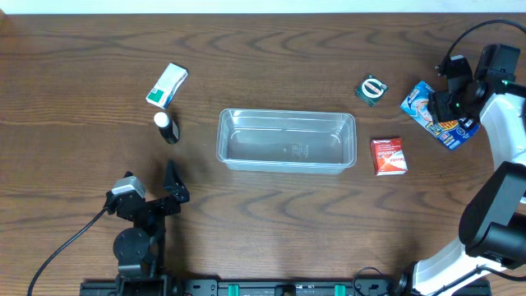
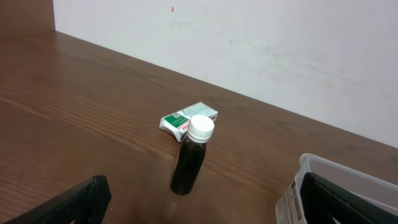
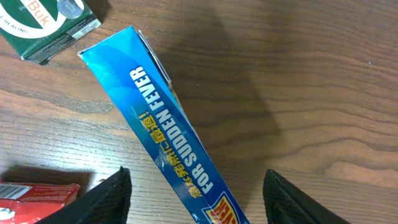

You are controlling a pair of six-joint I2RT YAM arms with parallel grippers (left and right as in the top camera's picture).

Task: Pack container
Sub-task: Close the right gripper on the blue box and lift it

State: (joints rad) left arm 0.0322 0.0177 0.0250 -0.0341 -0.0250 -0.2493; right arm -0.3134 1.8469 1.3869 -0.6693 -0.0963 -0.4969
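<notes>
Overhead, container: clear plastic tub (image 1: 246, 146) at mid-worktop (image 1: 271, 222), upright, long side across the view, with a rolled rim and rounded corners. It holds nothing.
Overhead, goods: green-and-white box (image 1: 167, 85) and dark bottle (image 1: 167, 127) lie on its left. Green pack (image 1: 372, 89), red box (image 1: 388, 156) and blue box (image 1: 427, 111) lie on its right. All are outside the tub.
Overhead, progress: judged not begun, with five items left to pack.
Left wrist, fingers: left fingers (image 2: 78, 200) are spread wide and hold nothing.
Left wrist, scene: the white-capped bottle stands upright ahead. The green-and-white box lies behind it, possibly touching, though the angle hides the gap. One container corner shows at the right edge.
Right wrist, fingers: right fingers (image 3: 109, 199) are open and straddle the blue box marked "FOR SUDDEN FEVER", with no grip made.
Right wrist, outlook: the blue box is the probable first pick.
</notes>
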